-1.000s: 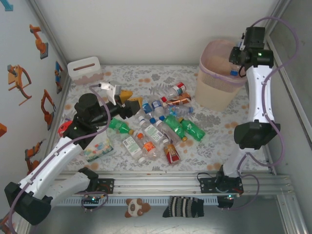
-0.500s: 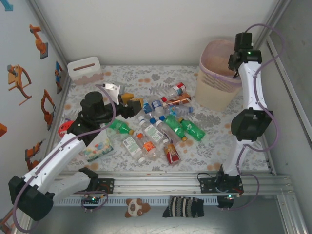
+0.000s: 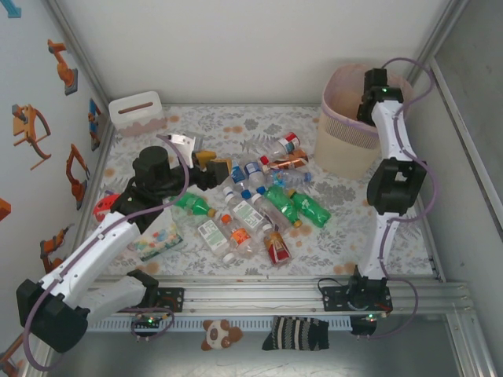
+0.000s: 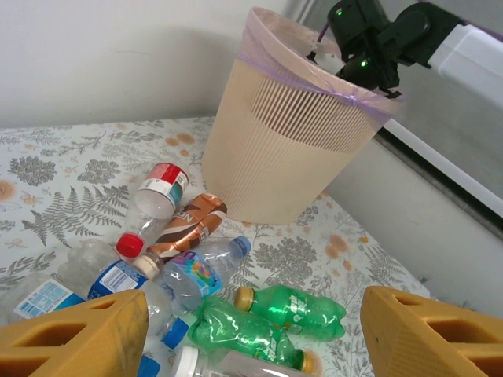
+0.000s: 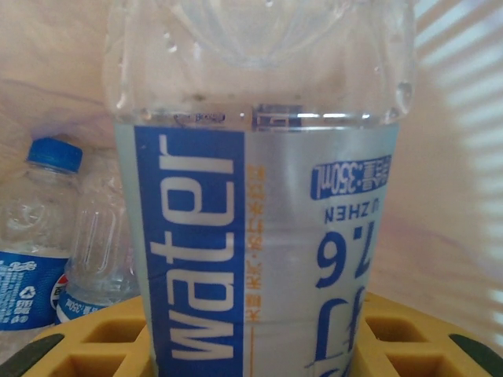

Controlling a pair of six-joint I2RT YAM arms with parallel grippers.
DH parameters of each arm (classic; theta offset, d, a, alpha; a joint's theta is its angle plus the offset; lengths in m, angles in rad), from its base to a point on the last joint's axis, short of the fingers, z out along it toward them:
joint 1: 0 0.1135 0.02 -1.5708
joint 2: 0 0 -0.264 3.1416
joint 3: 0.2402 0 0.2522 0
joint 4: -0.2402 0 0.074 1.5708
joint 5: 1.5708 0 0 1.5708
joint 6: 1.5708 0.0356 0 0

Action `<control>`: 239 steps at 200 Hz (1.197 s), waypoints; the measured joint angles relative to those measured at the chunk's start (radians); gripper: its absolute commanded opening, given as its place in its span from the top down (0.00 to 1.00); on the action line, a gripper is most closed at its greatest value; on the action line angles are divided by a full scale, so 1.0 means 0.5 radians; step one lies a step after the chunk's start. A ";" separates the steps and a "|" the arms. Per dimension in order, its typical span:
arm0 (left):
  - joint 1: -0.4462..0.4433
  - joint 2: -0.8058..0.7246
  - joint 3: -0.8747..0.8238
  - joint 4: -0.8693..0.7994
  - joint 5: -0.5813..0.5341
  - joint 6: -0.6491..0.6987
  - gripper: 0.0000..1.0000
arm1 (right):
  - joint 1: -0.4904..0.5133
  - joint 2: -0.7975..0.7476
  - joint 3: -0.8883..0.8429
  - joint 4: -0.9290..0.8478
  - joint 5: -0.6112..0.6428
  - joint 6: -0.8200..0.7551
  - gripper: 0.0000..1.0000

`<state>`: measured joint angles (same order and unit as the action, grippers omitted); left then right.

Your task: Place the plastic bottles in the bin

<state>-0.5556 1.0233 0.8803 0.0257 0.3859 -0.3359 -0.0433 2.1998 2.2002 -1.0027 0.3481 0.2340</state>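
Several plastic bottles (image 3: 251, 208) lie in a heap on the floral mat, clear and green ones. My left gripper (image 3: 211, 170) hovers at the heap's left end, open, with nothing between its yellow fingers (image 4: 75, 338). Below that gripper (image 4: 251, 338) lie two green bottles (image 4: 292, 308). The beige-pink bin (image 3: 346, 149) stands at the back right. My right gripper (image 3: 369, 98) reaches down inside it. That gripper (image 5: 251, 353) is shut on a clear water bottle (image 5: 259, 236) with a blue and white label. Two more bottles (image 5: 35, 236) lie in the bin (image 5: 460, 157).
A white box with a slot (image 3: 137, 112) stands at the back left. A flat packet with colourful dots (image 3: 157, 239) lies under my left arm, a red object (image 3: 104, 208) beside it. A plush toy (image 3: 220, 334) and a striped sock (image 3: 295, 334) lie beyond the front rail.
My right gripper has swung left over the bin's rim and dipped into the bin with the water bottle. My left gripper has crept slightly toward the heap.
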 measured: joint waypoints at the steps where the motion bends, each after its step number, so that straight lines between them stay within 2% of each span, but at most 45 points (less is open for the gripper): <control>1: 0.000 0.000 0.000 -0.001 0.000 0.000 0.29 | 0.000 0.002 0.000 -0.001 -0.001 0.002 0.70; 48: 0.002 -0.061 -0.003 -0.055 -0.008 0.000 0.29 | 0.002 0.172 0.000 -0.014 -0.057 0.029 0.66; 113: 0.013 -0.102 -0.015 -0.099 -0.024 -0.001 0.29 | 0.002 0.260 -0.012 -0.012 -0.137 0.102 0.36; 133: 0.014 -0.110 -0.016 -0.102 -0.042 -0.001 0.30 | 0.002 0.257 -0.012 -0.011 -0.143 0.114 0.29; 176: 0.018 -0.114 -0.016 -0.152 -0.078 -0.002 0.30 | 0.002 0.181 -0.016 -0.016 -0.141 0.110 0.26; 239: 0.027 -0.041 -0.011 -0.281 -0.154 -0.022 0.31 | 0.002 -0.134 -0.014 -0.073 -0.141 0.109 0.25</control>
<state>-0.5419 1.0027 0.8749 -0.1146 0.3088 -0.3470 -0.0425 2.1326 2.1929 -1.0393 0.2775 0.2886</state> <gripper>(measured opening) 0.695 0.750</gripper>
